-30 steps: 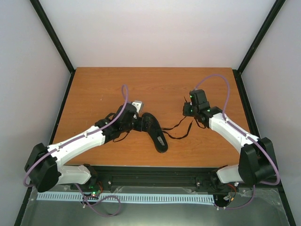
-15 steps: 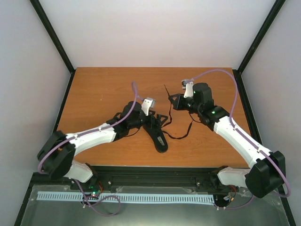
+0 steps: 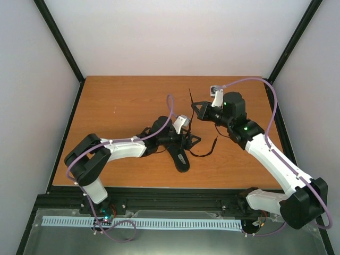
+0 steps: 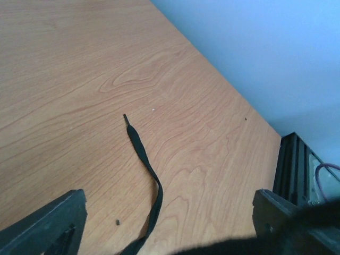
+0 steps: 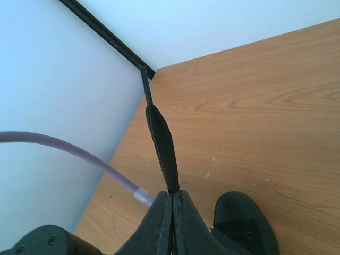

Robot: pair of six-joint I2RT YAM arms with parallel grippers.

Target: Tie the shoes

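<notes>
Barely begun, I judge: the shoe [image 3: 179, 151] lies mid-table [image 3: 117, 101], unknotted; the right gripper [image 3: 196, 110] is pinched together on one lace [image 5: 162, 141], held raised; the left gripper [image 3: 187, 139] hovers over the shoe, spread wide, holding nothing; the other lace [image 4: 146, 164] lies loose; crossing, looping and tightening remain.

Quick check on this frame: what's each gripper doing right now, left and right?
Left gripper: open, holding nothing.
Right gripper: closed on a black shoelace.
</notes>
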